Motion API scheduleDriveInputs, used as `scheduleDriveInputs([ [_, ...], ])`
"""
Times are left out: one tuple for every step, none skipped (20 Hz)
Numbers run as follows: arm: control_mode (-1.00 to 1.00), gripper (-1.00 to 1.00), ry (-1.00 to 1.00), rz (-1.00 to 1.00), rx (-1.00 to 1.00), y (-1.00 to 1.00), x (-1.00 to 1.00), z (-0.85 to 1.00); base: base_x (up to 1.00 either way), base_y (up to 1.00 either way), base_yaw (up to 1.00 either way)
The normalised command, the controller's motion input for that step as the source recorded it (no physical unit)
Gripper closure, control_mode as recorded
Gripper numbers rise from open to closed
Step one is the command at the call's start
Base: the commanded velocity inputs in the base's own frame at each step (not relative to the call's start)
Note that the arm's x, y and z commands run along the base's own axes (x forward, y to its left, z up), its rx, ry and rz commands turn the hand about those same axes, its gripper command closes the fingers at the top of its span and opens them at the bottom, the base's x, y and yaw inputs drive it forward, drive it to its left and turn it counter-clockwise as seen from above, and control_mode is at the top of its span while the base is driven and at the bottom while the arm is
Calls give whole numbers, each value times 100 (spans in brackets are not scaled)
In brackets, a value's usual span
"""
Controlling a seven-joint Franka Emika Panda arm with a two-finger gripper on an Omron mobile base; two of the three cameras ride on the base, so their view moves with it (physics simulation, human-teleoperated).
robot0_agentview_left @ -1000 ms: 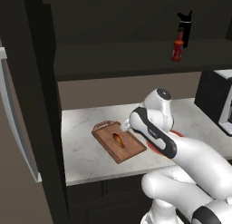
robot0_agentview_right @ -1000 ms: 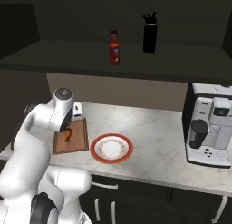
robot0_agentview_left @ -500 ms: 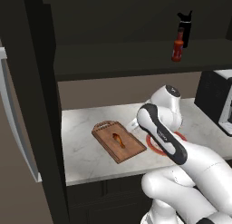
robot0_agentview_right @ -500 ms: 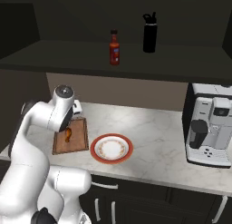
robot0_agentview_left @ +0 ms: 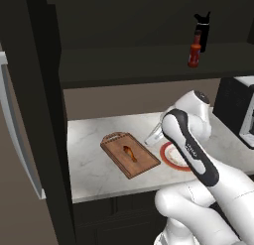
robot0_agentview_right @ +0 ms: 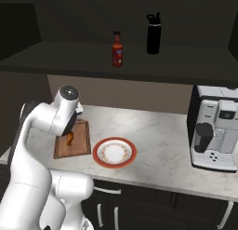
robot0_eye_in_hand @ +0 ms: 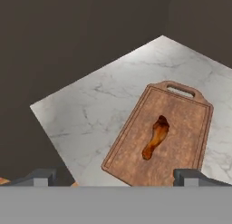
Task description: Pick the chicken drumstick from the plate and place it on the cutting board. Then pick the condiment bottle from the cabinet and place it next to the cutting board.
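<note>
One chicken drumstick [robot0_agentview_left: 129, 153] lies at the centre of the cutting board [robot0_agentview_left: 119, 145] in the left base view, the plate [robot0_agentview_left: 167, 156] at its 3 o'clock; the condiment bottle [robot0_agentview_left: 195, 51] stands on the cabinet [robot0_agentview_left: 124, 63] shelf at 1 o'clock. Right base view: drumstick [robot0_agentview_right: 69, 139] on board [robot0_agentview_right: 82, 140], plate [robot0_agentview_right: 114, 152] at 3 o'clock, bottle [robot0_agentview_right: 117, 50] at 12. Hand view: gripper [robot0_eye_in_hand: 115, 177] empty, fingers [robot0_eye_in_hand: 40, 176] spread wide, raised clear of the drumstick [robot0_eye_in_hand: 155, 137] on the board [robot0_eye_in_hand: 181, 123].
</note>
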Motion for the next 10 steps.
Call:
scheduleDriveInputs([
  [-100, -100, -7, 17, 2, -7, -28, 22, 0, 0, 0],
  [-100, -100, -7, 17, 2, -8, -27, 22, 0, 0, 0],
  [-100, -100, -7, 17, 2, -9, -25, 22, 0, 0, 0],
  [-100, -100, -7, 17, 2, -10, -25, 22, 0, 0, 0],
  [-100, -100, -8, 18, 3, -12, -25, 22, 0, 0, 0],
  [-100, -100, -8, 18, 3, -12, -25, 22, 0, 0, 0],
  [-100, -100, -9, 18, 4, -12, -25, 22, 0, 0, 0],
  [-100, -100, -9, 18, 4, -12, -26, 22, 0, 0, 0],
  [-100, -100, -9, 18, 4, -12, -26, 22, 0, 0, 0],
  [-100, -100, -9, 18, 5, -12, -27, 24, 0, 0, 0],
])
